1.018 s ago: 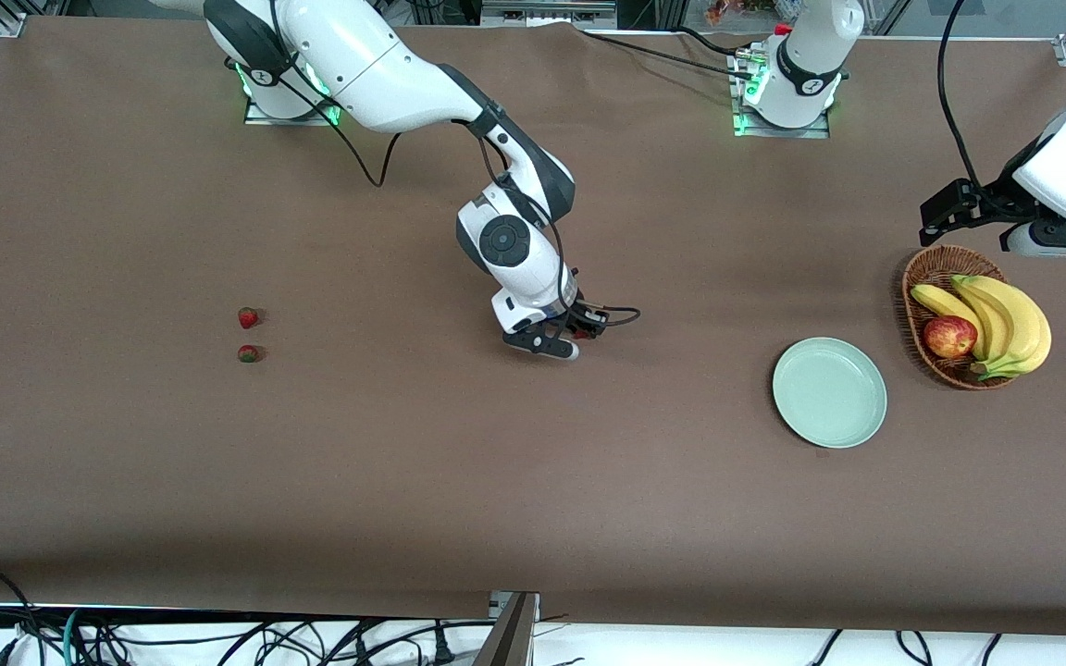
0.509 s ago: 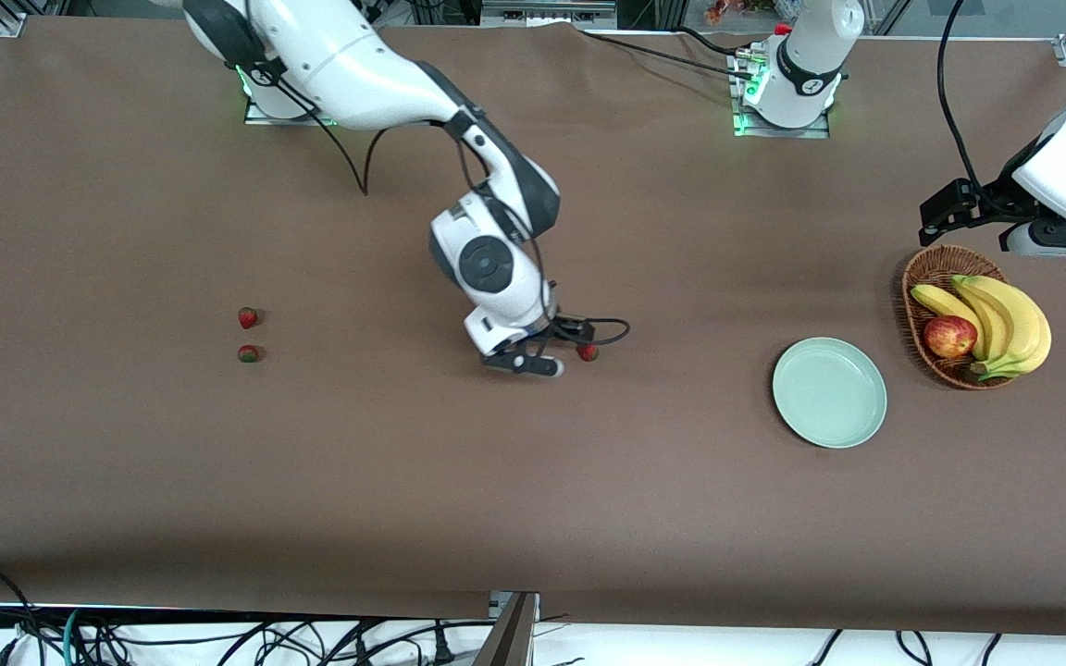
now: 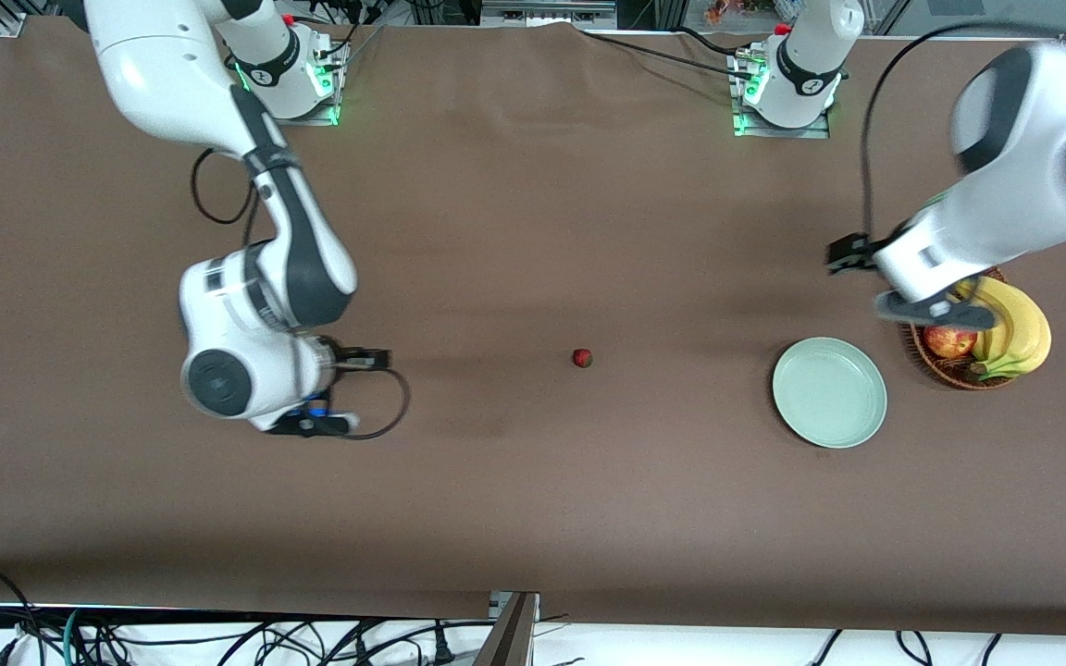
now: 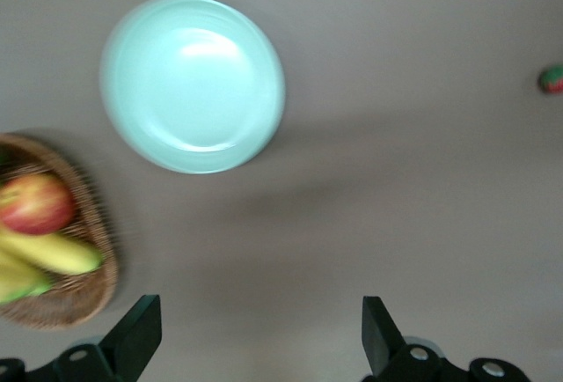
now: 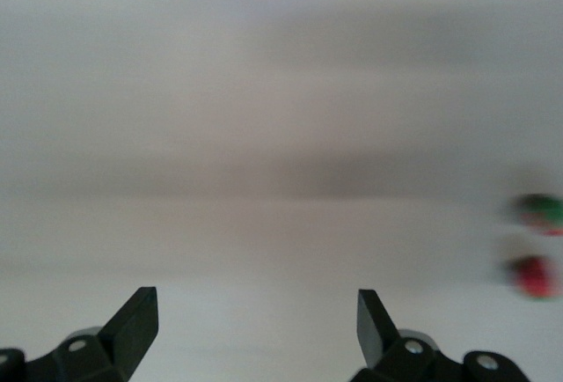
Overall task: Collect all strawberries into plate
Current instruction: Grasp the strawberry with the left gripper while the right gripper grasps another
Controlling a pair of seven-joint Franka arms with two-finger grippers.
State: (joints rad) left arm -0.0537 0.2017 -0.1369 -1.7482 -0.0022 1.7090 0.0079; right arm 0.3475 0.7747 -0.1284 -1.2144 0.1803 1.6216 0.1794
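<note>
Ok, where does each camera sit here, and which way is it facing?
Front view: high across the brown table, facing the robots' bases; both arms show.
Left wrist view: on the left arm, looking down on the pale mint-green round plate and brown wicker fruit basket; left gripper open.
Right wrist view: looking down on two blurred small red strawberries; right gripper open.
Shared: front and left wrist views both show plate, basket and a lone strawberry.

A red strawberry (image 3: 582,357) with green top, pale mint-green plate (image 3: 829,393), plain brown table (image 3: 533,499).
</note>
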